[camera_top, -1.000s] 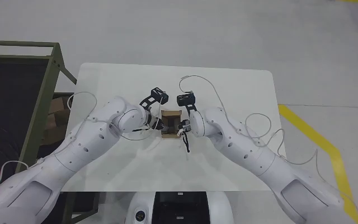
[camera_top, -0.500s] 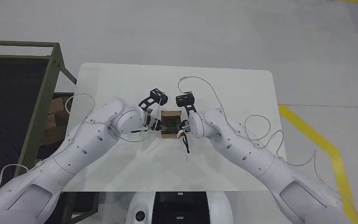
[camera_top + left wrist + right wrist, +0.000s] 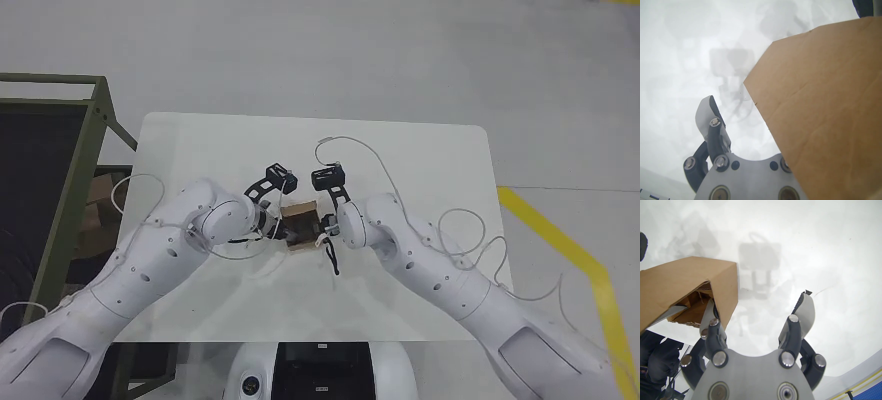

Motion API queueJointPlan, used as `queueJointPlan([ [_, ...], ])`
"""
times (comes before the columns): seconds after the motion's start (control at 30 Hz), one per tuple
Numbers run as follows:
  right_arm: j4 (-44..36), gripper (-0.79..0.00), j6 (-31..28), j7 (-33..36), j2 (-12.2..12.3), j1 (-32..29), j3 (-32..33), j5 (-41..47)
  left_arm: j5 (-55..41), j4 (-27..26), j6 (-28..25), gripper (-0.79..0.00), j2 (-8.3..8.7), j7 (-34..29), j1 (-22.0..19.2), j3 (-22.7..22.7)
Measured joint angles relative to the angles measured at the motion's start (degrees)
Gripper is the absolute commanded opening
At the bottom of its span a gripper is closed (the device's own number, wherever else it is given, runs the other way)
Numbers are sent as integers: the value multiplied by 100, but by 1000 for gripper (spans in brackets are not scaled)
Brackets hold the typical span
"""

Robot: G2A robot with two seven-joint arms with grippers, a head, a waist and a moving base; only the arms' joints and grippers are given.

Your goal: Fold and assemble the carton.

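At the far left, beside the desk (image 3: 420, 150), a green frame (image 3: 95, 110) is seen, with brown cardboard (image 3: 100, 205) stacked beneath it. The left arm (image 3: 170, 250) is stretched from the lower left toward the middle of the desk.

The left jaws are set wide apart. One finger (image 3: 704, 115) is seen standing clear of the cardboard, with bare desk showing between it and the panel's edge. The other finger is hidden behind that panel (so any contact on that side cannot be judged). No grip on the panel is shown.

The carton (image 3: 300, 215) is found at the middle of the desk, between the two wrists. It is brown, partly formed into a box, and a dark interior is shown at its open end.

The right jaws are also spread wide and hold nothing. Their near finger (image 3: 707, 315) is pushed into the carton's open end and laid against the inside of a side wall. Their far finger (image 3: 807, 308) is held over bare desk, well apart from the carton.

The right arm (image 3: 440, 270) is stretched in from the lower right, and a thin white cable (image 3: 365, 150) is looped above its wrist. Past the desk's right edge, a yellow line (image 3: 570, 250) is painted on the floor.
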Motion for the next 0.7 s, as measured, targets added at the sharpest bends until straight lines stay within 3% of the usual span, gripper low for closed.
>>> queueJointPlan([
  [0.23, -60, -22, -65, -9, -19, -104, 107, -83, 10, -62, -1, 0, -7, 46, 71, -107],
  [0.7, -182, -34, -227, -113, -87, -277, 294, -136, -30, -388, -15, 0, 35, 220, 298, -548],
])
